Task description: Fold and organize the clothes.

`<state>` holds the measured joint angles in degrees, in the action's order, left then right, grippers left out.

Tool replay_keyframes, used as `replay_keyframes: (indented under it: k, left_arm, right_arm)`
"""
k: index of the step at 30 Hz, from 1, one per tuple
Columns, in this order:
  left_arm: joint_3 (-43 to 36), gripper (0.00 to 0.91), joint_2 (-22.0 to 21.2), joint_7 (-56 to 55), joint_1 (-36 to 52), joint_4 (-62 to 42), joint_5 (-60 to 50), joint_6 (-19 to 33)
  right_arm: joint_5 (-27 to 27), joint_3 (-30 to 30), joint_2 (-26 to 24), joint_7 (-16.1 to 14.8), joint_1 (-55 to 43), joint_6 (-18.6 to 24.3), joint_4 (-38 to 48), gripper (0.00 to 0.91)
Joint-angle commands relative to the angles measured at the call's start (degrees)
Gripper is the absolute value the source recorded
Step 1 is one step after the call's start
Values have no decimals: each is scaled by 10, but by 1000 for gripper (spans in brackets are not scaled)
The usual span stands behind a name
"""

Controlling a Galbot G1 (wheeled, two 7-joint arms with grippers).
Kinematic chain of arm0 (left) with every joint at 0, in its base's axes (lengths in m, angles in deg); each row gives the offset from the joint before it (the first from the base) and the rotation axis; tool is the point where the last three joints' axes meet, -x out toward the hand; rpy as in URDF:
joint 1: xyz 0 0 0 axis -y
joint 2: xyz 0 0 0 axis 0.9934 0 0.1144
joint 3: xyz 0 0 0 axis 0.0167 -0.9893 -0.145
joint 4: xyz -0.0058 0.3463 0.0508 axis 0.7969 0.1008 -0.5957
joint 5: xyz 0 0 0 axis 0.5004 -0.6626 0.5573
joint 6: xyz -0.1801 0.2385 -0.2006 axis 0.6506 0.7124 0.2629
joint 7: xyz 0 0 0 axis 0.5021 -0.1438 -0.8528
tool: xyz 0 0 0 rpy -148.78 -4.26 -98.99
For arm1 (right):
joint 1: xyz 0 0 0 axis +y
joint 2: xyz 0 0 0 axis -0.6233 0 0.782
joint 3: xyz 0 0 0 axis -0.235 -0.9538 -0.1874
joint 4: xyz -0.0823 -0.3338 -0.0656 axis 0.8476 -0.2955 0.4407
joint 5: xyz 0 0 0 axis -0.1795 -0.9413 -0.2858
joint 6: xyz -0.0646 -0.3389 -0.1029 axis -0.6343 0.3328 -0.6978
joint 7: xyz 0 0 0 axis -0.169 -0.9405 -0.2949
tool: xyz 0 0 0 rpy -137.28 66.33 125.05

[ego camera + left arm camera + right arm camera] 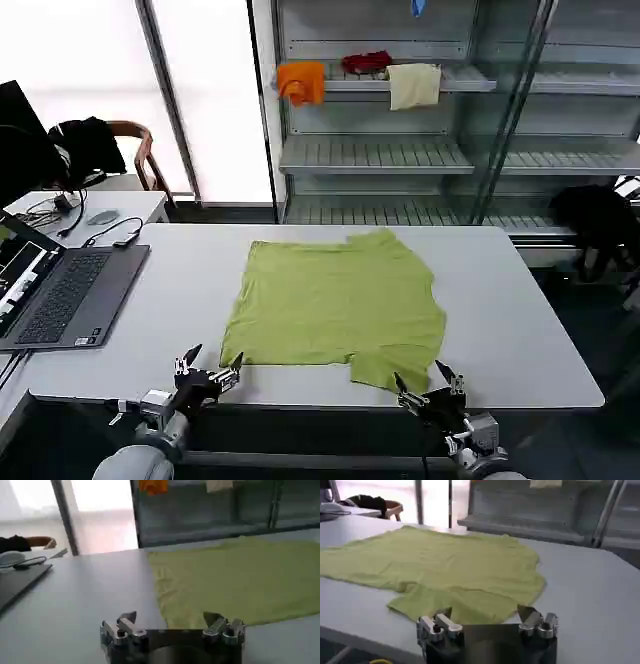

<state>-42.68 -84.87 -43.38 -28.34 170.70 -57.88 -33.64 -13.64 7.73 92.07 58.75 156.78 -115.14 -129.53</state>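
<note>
Head view: left claw (211,369) and right claw (429,386) both gape at the table's (520,320) near edge beside the T-shirt (335,305).

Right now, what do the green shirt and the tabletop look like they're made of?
The T-shirt looks like thin, soft matte knit fabric; it lies limp with fine wrinkles. The table appears to be smooth grey-white laminate or plastic with a faint sheen, though I can't be certain.
</note>
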Motion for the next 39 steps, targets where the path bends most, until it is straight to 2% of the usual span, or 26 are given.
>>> replay_keyframes:
  k: [1, 17, 21, 26, 33, 39]
  left_arm:
    - [-2, 20, 0, 1, -10, 0, -7, -1]
    - [-5, 0, -2, 15, -8, -5, -4, -6]
    - [-6, 0, -3, 15, -5, -4, 3, 1]
    - [-2, 0, -7, -2, 14, 9, 48, 14]
    - [-6, 0, -7, -5, 70, 9, 66, 9]
    - [-14, 0, -7, -8, 133, -36, 54, 1]
  right_arm:
    - [-4, -3, 0, -3, 2, 3, 6, 0]
    - [-21, -12, 4, -9, 0, 12, 12, 0]
    - [-15, -10, 8, -6, -2, 21, 7, 0]
    - [20, 3, 20, 3, -20, 25, -9, 0]
    - [20, 4, 47, 9, -93, -15, -14, 0]
    - [14, -11, 70, 15, -210, -49, 53, 0]
